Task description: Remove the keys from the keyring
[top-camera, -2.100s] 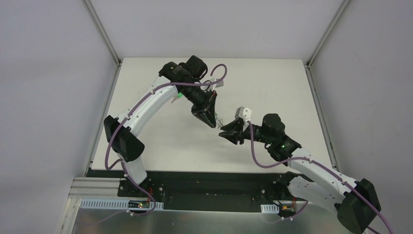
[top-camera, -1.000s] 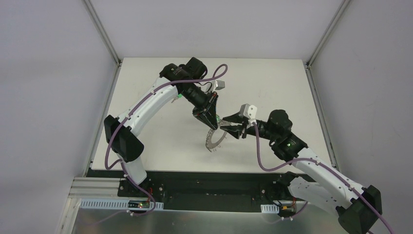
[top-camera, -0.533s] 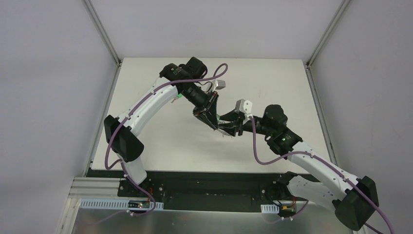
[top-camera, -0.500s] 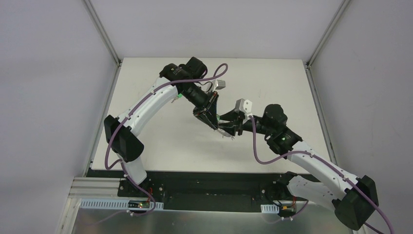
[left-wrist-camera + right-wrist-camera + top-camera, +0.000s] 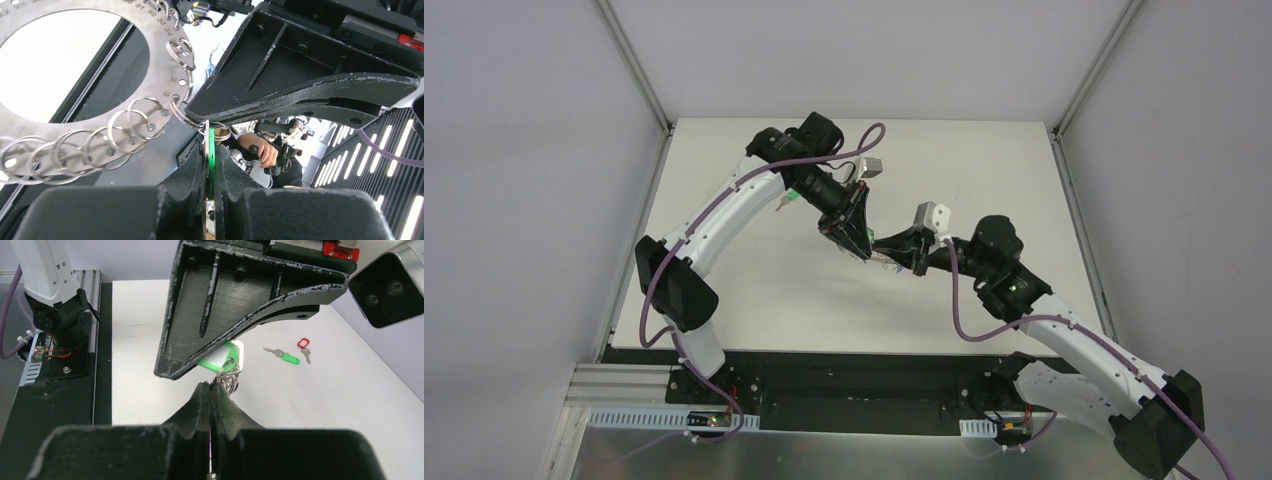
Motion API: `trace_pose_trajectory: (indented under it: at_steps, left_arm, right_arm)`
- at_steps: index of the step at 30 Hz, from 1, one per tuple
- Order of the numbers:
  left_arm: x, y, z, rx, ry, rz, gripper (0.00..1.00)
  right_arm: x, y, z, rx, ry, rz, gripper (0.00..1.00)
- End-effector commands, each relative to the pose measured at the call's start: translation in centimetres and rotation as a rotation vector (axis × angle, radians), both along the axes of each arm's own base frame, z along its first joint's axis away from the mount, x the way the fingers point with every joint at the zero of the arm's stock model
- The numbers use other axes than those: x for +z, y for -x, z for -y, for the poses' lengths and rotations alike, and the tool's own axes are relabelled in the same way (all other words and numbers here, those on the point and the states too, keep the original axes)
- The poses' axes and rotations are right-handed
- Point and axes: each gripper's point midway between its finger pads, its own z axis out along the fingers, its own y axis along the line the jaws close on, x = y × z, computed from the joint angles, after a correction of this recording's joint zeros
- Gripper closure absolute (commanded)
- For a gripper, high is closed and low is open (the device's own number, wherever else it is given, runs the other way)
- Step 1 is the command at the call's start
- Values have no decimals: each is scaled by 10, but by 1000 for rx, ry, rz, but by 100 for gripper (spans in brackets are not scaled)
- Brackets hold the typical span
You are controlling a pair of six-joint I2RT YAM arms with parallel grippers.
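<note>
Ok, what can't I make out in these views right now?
Left wrist: keyring cut off by top and left edges; key itself unclear, only its green tag shows in the left pincer.
Right wrist: keyring mostly hidden behind the shut right pincer.
Top external: ring and key too small, covered by both pincers.

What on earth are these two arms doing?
Two robot arms are taking keys off a big metal keyring, held up over the table. The right gripper pinches the keyring's rim, while the left gripper is clamped on a green-tagged key that looks hooked to one of its wire loops. Two loose keys, tagged green and red, already lie on the table.
</note>
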Motion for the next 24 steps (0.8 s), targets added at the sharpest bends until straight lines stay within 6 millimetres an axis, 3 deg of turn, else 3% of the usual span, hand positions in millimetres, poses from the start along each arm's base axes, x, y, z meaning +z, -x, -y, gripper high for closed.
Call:
trace_pose_trajectory:
  at_steps: [1,14,16,17,24]
  left_arm:
    - [28,0,-6,16,94,37,100]
    - [9,2,-5,5,74,-42,100]
    - [9,2,-5,6,74,-39,100]
    - [11,2,-5,6,77,-31,100]
    - [22,6,-7,-4,108,-12,100]
  right_arm:
    - [15,16,9,30,-27,70,100]
    - [28,28,18,37,-75,162,100]
    - [25,22,18,8,-83,146,79]
    - [24,20,18,-3,-83,130,75]
    - [14,20,16,7,-60,99,67]
